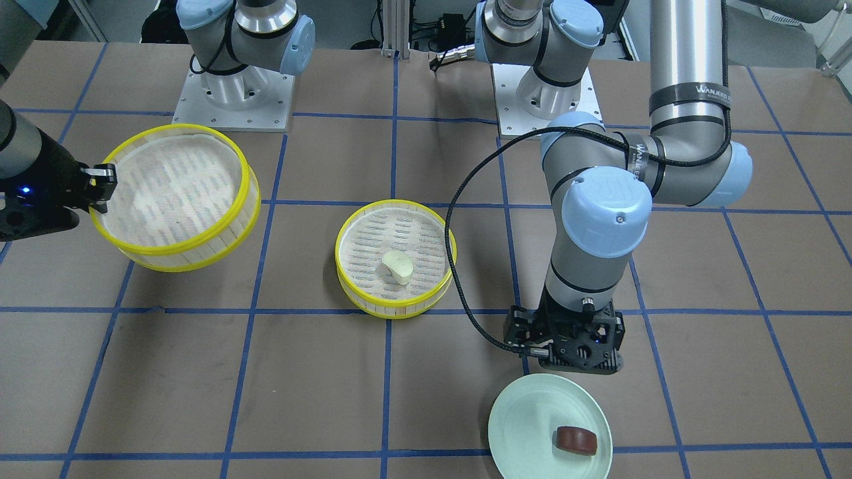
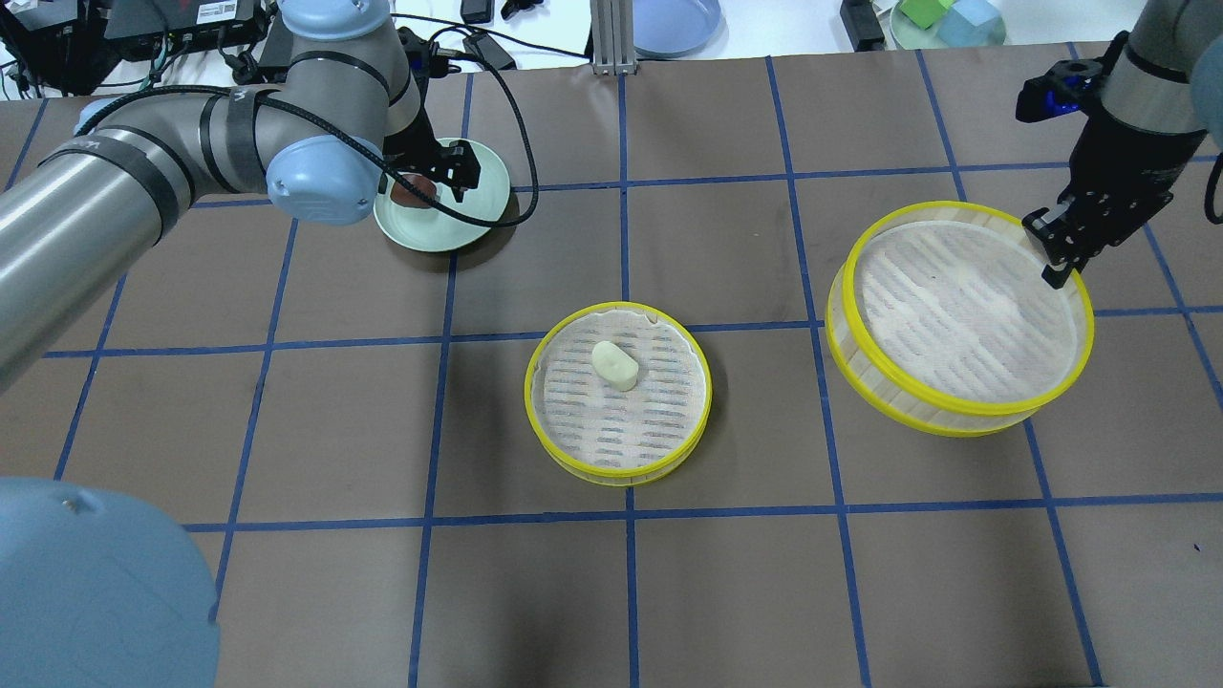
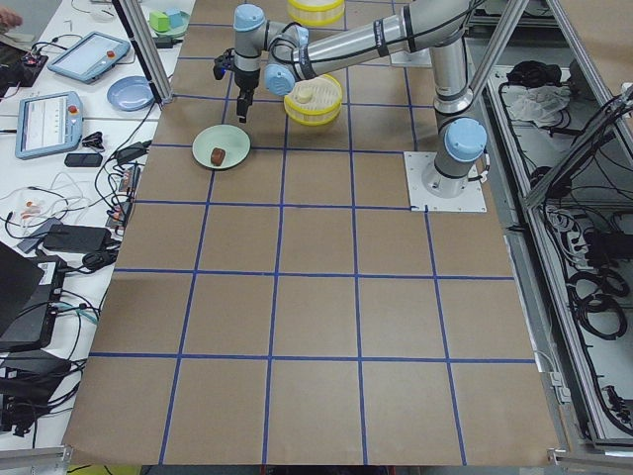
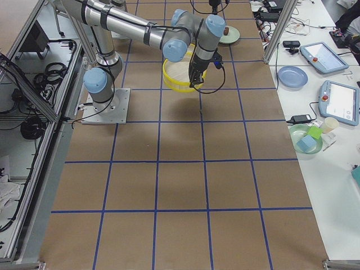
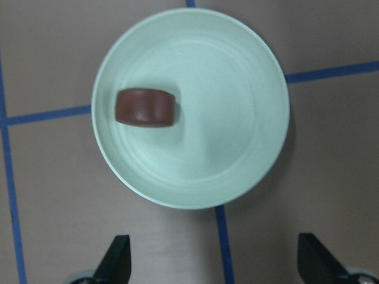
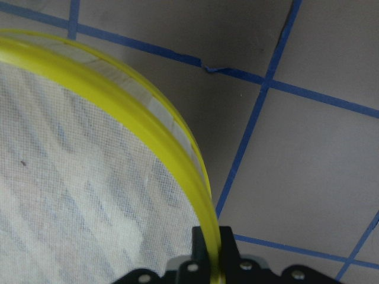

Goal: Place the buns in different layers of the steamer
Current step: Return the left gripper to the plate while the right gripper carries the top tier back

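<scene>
The cream bun (image 1: 398, 266) (image 2: 614, 365) lies in the middle steamer tray (image 1: 396, 314) (image 2: 621, 475), which rests on the table. The brown bun (image 1: 576, 440) (image 5: 145, 107) sits on the pale green plate (image 1: 519, 426) (image 5: 237, 148). My left gripper (image 1: 572, 346) (image 5: 216, 260) is open and empty, above the plate's near edge and a little away from the bun. My right gripper (image 1: 100, 189) (image 2: 1051, 253) (image 6: 210, 260) is shut on the rim of the second steamer tray (image 1: 180, 249) (image 2: 955, 406). That tray is empty, tilted and looks lifted off the table.
The two arm bases (image 1: 233, 93) (image 1: 546, 100) stand at the robot's edge of the table. A black cable (image 1: 459, 266) loops from my left wrist close to the middle tray. A blue plate (image 2: 674, 19) and coloured blocks (image 2: 946, 19) sit off the far edge.
</scene>
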Controlling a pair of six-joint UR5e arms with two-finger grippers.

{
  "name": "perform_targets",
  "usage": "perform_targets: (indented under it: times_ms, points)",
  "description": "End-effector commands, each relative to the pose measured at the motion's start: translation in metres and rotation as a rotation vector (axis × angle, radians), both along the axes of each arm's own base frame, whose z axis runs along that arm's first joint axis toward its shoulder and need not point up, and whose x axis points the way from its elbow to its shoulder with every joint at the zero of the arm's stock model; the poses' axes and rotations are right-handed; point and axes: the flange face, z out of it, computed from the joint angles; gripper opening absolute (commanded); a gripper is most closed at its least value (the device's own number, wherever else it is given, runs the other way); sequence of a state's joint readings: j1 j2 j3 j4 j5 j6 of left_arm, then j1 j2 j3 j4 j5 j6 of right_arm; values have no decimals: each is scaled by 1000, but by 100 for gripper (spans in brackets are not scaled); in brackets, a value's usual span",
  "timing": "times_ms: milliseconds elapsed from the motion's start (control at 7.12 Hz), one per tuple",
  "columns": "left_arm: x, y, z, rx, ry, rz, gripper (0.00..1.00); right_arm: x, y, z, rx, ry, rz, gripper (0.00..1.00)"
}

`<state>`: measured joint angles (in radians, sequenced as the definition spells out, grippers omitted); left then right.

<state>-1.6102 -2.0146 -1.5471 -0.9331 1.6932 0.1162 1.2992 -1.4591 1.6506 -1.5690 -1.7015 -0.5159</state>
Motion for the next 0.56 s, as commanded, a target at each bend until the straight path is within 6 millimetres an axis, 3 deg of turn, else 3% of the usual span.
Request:
perform_targets:
  times_ms: [0, 140, 421]
  points:
    - [46, -37, -24, -126, -57, -84, 100, 93, -1, -3, -28, 47, -48, 0]
    - [61, -54, -41, -154, -52, -113, 100, 142, 1, -10, -39, 10, -43, 0]
    - [57, -69, -72, -154, 56, -144, 100, 222, 9, -29, -53, -22, -69, 0]
